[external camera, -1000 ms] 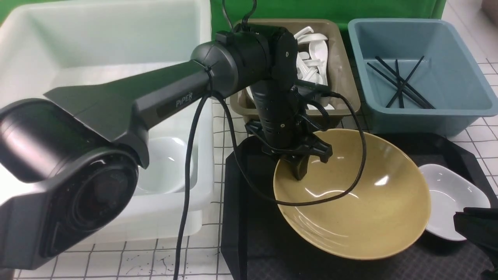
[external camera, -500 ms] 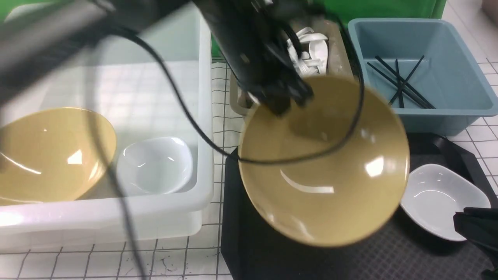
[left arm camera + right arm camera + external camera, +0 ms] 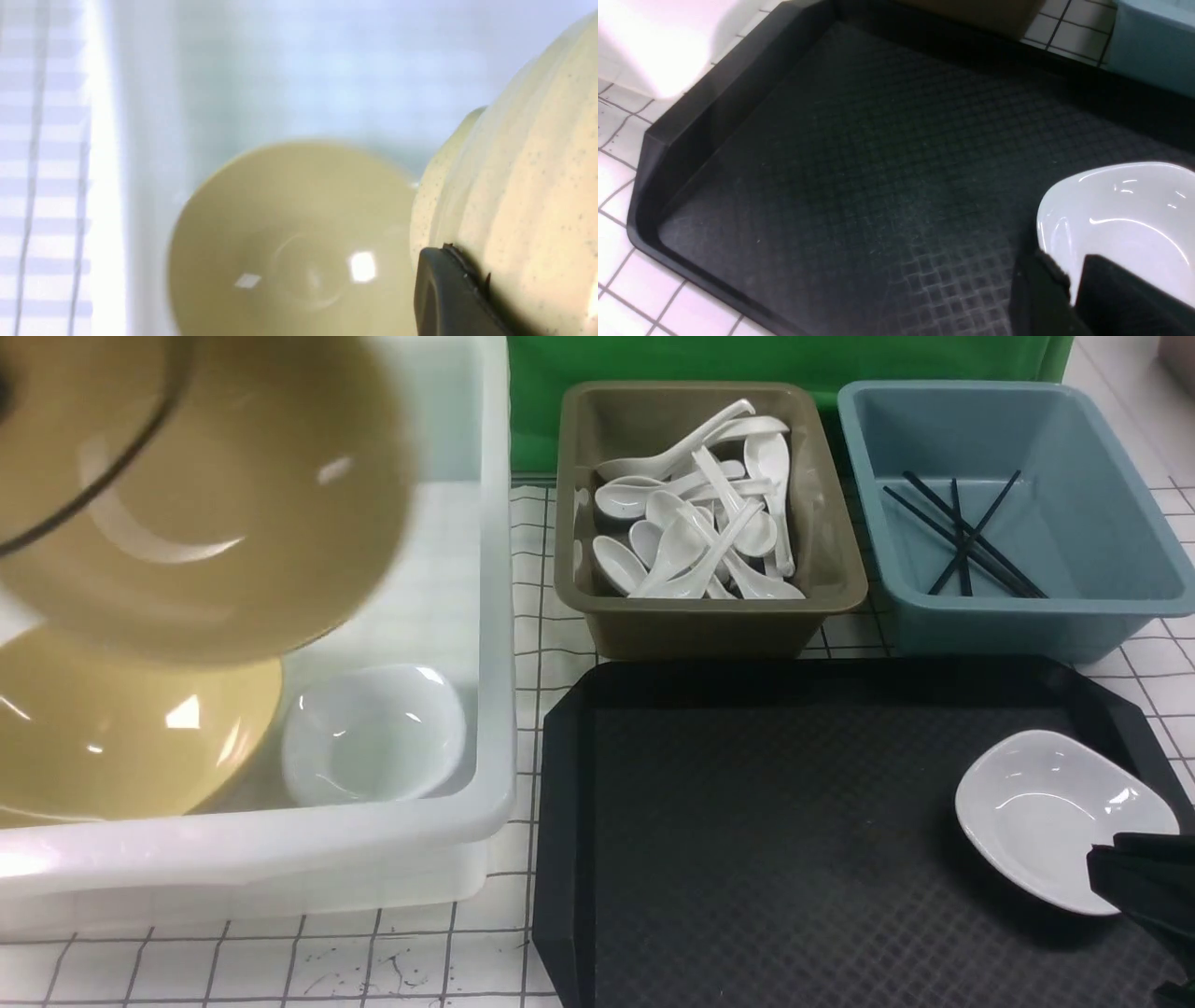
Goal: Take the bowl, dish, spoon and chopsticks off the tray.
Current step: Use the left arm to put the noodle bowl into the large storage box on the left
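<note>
One dish (image 3: 1046, 807) left after this: left gripper (image 3: 460, 280) clamps the bowl (image 3: 187, 495), twin bowl (image 3: 289, 242) below its jaws, so lower and release.

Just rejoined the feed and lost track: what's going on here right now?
The left gripper is clamped on the yellow bowl, holding it in the air over the white tub, where another yellow bowl and a small white dish lie. The right gripper hovers clear of the white dish, the only thing on the black tray. White spoons fill the olive bin, black chopsticks the blue bin.
</note>
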Robot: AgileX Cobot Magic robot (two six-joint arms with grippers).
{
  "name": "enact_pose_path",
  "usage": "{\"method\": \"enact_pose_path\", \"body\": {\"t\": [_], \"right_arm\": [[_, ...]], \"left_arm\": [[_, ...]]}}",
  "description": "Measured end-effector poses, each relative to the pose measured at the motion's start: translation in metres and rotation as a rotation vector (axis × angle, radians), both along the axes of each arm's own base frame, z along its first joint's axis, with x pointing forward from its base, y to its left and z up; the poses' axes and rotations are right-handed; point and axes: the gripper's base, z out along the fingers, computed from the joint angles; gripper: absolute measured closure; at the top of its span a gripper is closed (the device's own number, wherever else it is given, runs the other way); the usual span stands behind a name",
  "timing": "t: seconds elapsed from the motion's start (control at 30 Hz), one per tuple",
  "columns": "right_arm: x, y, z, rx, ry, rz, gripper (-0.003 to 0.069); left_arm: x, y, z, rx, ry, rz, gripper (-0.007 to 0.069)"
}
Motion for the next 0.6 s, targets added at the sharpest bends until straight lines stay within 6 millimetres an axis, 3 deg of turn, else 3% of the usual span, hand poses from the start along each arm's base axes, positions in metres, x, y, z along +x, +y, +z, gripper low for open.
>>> {"method": "enact_pose_path", "body": {"t": [0.2, 0.4, 0.57, 0.6], "right_arm": [[0.0, 0.0, 0.0, 0.017, 0.008, -0.013, 0.0486], [0.0, 0.0, 0.0, 0.03, 0.015, -0.023, 0.0486], [0.0, 0.0, 0.0, 0.033, 0.017, -0.025, 0.0486], [0.0, 0.0, 0.0, 0.033, 0.017, -0.025, 0.0486]], "left_arm": [[-0.006, 0.046, -0.062, -0.064, 0.066, 0.19, 0.0622], [0.012, 0.054, -0.107, -0.113, 0.098, 0.214, 0.0601], [0.022, 0.054, -0.124, -0.1, 0.149, 0.184, 0.0464], [0.021, 0.054, -0.125, -0.089, 0.168, 0.193, 0.0382]]}}
